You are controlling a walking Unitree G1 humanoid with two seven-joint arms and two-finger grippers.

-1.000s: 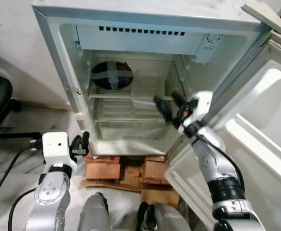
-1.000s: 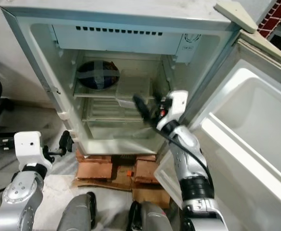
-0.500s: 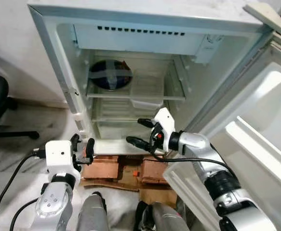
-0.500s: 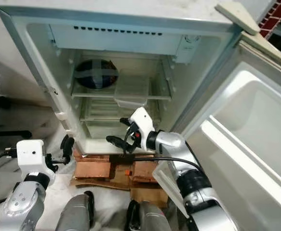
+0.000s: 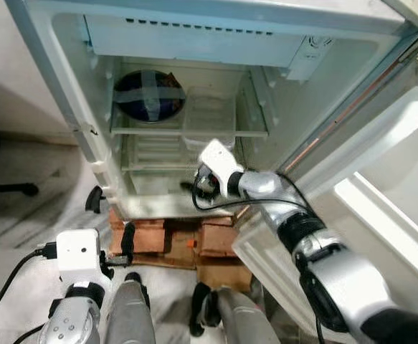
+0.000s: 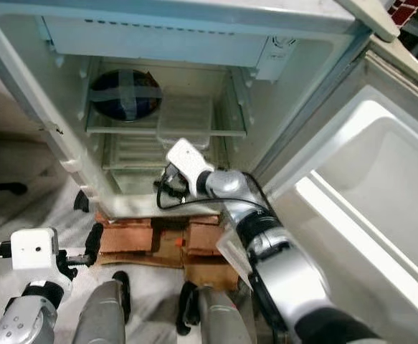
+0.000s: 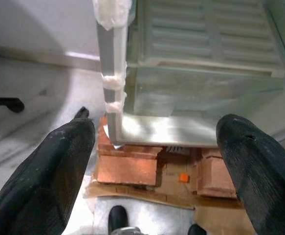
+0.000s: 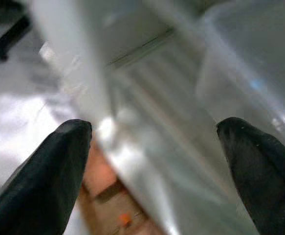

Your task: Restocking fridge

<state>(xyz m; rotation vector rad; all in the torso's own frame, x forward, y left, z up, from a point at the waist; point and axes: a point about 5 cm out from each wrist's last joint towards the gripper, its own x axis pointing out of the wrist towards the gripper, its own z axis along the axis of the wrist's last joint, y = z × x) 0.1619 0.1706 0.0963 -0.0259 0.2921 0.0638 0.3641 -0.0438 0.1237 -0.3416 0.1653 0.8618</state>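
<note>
The small white fridge stands open on bricks. On its upper shelf a dark round bowl crossed with tape sits beside a clear plastic container. My right gripper hovers in front of the lower compartment; its fingers are spread wide with nothing between them. Lower down, my left gripper hangs open in front of the fridge's bottom left corner, holding nothing.
The fridge door swings out to the right, with empty white door shelves. Red bricks and cardboard lie under the fridge. A black chair leg lies on the tiled floor at the left.
My right gripper came down from the middle shelf's right side and moved left in front of the lower compartment. The camera has moved in closer and tilted down. My left arm has sunk lower.
</note>
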